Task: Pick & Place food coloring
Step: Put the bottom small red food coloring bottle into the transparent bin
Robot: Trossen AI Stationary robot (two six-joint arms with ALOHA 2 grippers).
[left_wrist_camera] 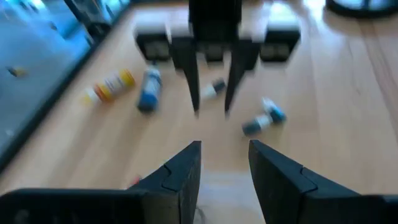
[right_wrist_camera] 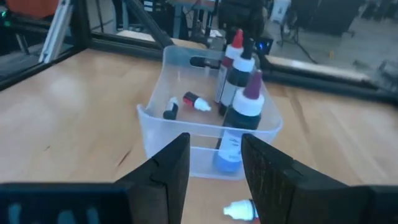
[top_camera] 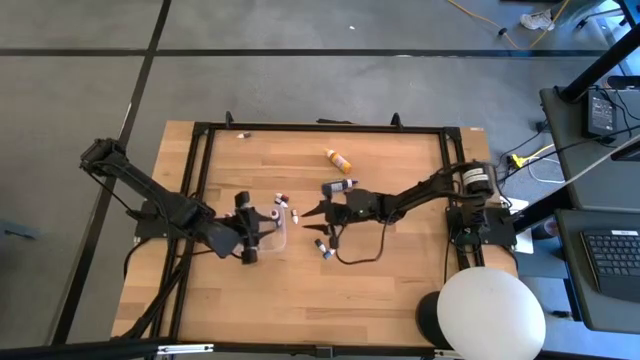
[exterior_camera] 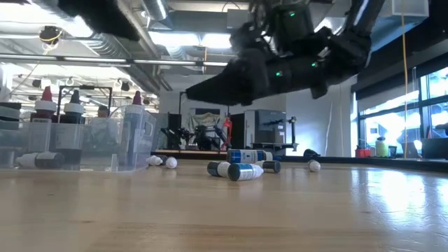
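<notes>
Food coloring point(top_camera: 324, 247) scattered on the surface point(top_camera: 380, 290), some already upright in tray point(right_wrist_camera: 186, 127). Right claw point(top_camera: 318, 212) open, empty, at tray's three o'clock, hovering for pickup. Left claw point(left_wrist_camera: 224, 163) open over tray.

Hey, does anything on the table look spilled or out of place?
No spill shows. Several small dropper bottles lie loose on the wooden table outside the clear plastic tray: an orange-yellow one, a dark one and a blue one.

Both arms are matte black, built of slim jointed links. The right arm point(top_camera: 420, 192) carries a silver cylinder near its base and a black cable looping under it; green lights glow on its wrist. The left arm point(top_camera: 160, 200) shows pale patches near its tip.
</notes>
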